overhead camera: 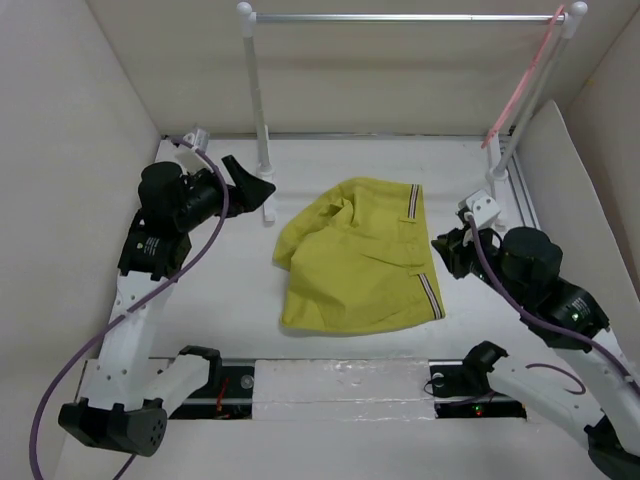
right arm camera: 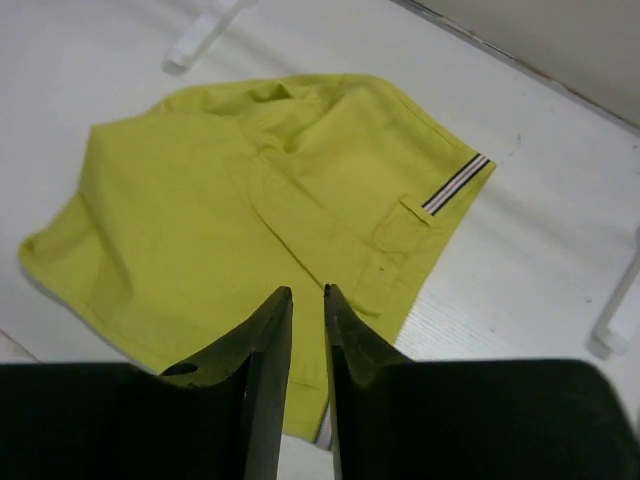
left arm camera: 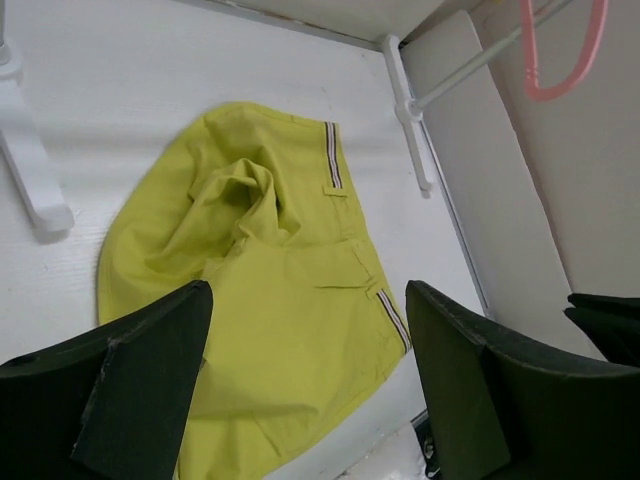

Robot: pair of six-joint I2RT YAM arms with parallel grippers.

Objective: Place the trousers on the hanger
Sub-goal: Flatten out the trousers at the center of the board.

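Where the trousers (overhead camera: 355, 255) lie folded in a loose heap at the middle of the table (overhead camera: 215, 300), the striped waistband runs along their right edge, far to near, facing the right arm. The cloth spreads leftward from it and is bunched at the far left corner. Folded so, the heap is close to square, and its long axis cannot be told for sure. The hanger (overhead camera: 520, 90) hangs off the right end of the rail (overhead camera: 400, 17), slanting down beside the right post, well apart from the trousers. The left gripper (overhead camera: 252, 183) hovers left of the heap near the left post, jaws wide apart and empty. The right gripper (overhead camera: 443, 252) sits just beside the waistband, jaws nearly together on nothing
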